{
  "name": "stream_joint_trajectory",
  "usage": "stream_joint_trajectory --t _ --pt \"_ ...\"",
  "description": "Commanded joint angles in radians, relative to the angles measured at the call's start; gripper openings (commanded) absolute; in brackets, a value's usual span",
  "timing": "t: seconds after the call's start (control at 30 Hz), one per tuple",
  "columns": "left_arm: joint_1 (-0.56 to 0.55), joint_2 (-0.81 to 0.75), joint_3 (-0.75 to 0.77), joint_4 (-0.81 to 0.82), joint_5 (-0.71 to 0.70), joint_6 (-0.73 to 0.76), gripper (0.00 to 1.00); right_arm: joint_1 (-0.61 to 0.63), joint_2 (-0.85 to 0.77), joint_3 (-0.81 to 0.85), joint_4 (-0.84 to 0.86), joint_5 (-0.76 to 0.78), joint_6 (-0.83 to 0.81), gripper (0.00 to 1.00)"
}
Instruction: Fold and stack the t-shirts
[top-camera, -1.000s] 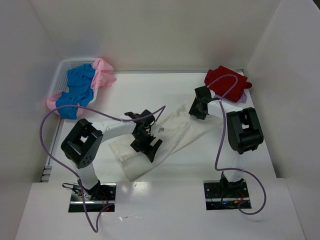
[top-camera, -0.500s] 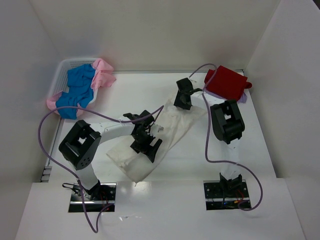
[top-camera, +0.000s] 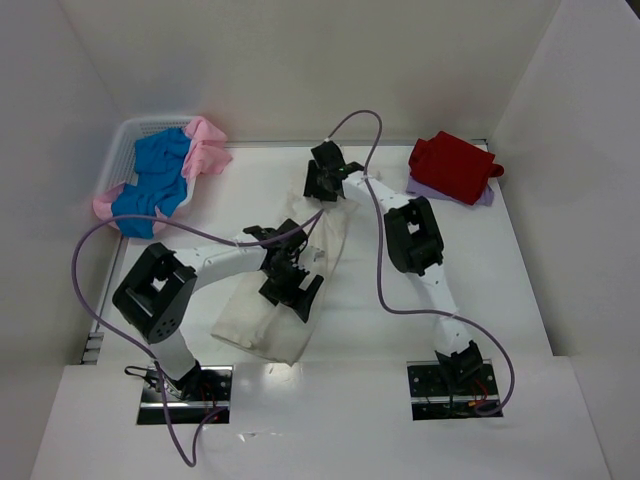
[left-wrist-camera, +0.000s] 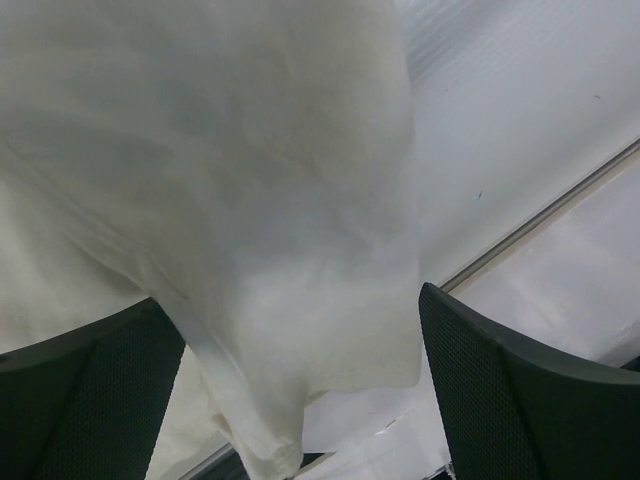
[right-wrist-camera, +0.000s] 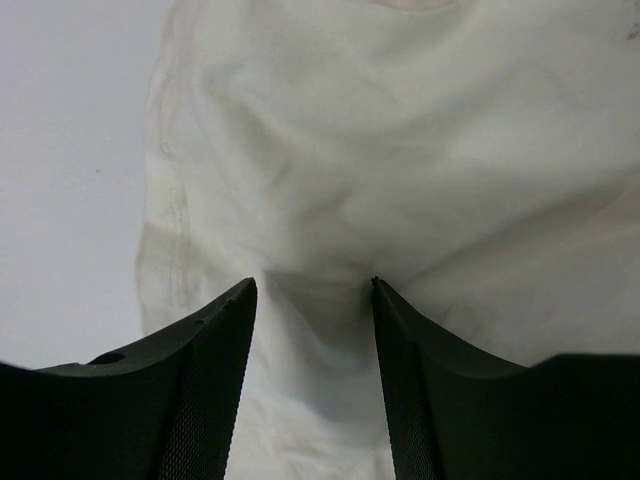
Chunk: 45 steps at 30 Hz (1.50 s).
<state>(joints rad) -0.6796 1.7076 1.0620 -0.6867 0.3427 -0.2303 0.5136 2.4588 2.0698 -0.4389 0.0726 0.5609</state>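
Observation:
The cream-white t-shirt (top-camera: 262, 322) lies bunched in a long strip on the table's middle. My right gripper (top-camera: 325, 182) is at its far end and part open around a fold of it; the right wrist view shows cloth (right-wrist-camera: 400, 130) pulled in between the fingers (right-wrist-camera: 312, 285). My left gripper (top-camera: 292, 287) is over the shirt's middle, open, with cloth (left-wrist-camera: 250, 150) hanging between its wide-apart fingers (left-wrist-camera: 290, 300). A red t-shirt (top-camera: 455, 165) lies folded on a lavender one (top-camera: 487, 198) at the back right. Blue (top-camera: 155, 175) and pink (top-camera: 207, 150) t-shirts lie in the basket.
A white mesh basket (top-camera: 122, 140) stands at the back left corner. White walls close in the table on the left, back and right. Purple cables loop from both arms over the table.
My right gripper has swung left along the back, dragging the cream-white shirt's far end with it. The shirt has gathered into a narrower strip. My left gripper has stayed almost in place.

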Motion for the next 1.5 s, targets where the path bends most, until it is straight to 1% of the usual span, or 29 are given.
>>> stream_joint_trajectory --t 0.0,0.1,0.17,0.2,0.3,0.4,0.53,0.67,0.83,1.2,1.3,1.33,1.37,1.43,1.47 --pt "-0.005 -0.054 -0.007 0.007 -0.022 -0.043 1.00 0.008 0.040 0.133 -0.027 -0.053 -0.068 0.58" --pt "-0.005 -0.048 -0.007 0.007 -0.019 -0.043 1.00 0.008 0.040 0.214 -0.068 -0.018 -0.101 0.60" --pt "-0.005 -0.045 -0.007 0.007 -0.037 -0.053 1.00 -0.020 0.016 0.231 -0.100 0.014 -0.101 0.62" --pt "-0.005 -0.057 0.001 0.001 -0.059 -0.061 1.00 -0.030 -0.007 0.219 -0.106 0.029 -0.101 0.62" --pt "-0.005 -0.107 0.023 -0.013 -0.146 -0.103 1.00 -0.074 -0.089 0.106 -0.106 0.079 -0.101 0.63" --pt "0.036 -0.154 0.023 -0.013 -0.192 -0.155 1.00 -0.104 -0.159 -0.002 -0.093 0.117 -0.101 0.63" --pt "0.038 -0.164 0.009 -0.004 -0.218 -0.178 1.00 -0.124 -0.154 -0.056 -0.093 0.151 -0.122 0.63" --pt "0.038 -0.125 -0.007 -0.004 -0.218 -0.198 1.00 -0.124 -0.098 -0.039 -0.093 0.151 -0.131 0.64" --pt "0.038 -0.089 -0.016 0.016 -0.175 -0.198 1.00 -0.133 -0.026 0.027 -0.093 0.151 -0.131 0.64" --pt "0.029 -0.001 -0.016 0.044 -0.088 -0.188 1.00 -0.172 0.113 0.203 -0.149 0.118 -0.151 0.64" --pt "0.029 0.028 -0.016 0.068 -0.049 -0.188 1.00 -0.180 0.162 0.288 -0.169 0.113 -0.163 0.64" --pt "0.029 0.029 -0.016 0.069 -0.035 -0.188 1.00 -0.181 0.177 0.341 -0.170 0.104 -0.174 0.64" --pt "0.029 0.039 -0.016 0.082 -0.023 -0.188 1.00 -0.181 0.193 0.343 -0.183 0.104 -0.174 0.64" --pt "0.029 0.059 -0.016 0.112 0.030 -0.180 1.00 -0.181 0.239 0.444 -0.196 0.073 -0.185 0.64" --pt "0.029 0.061 -0.024 0.122 0.046 -0.179 1.00 -0.181 0.254 0.467 -0.206 0.060 -0.185 0.64"
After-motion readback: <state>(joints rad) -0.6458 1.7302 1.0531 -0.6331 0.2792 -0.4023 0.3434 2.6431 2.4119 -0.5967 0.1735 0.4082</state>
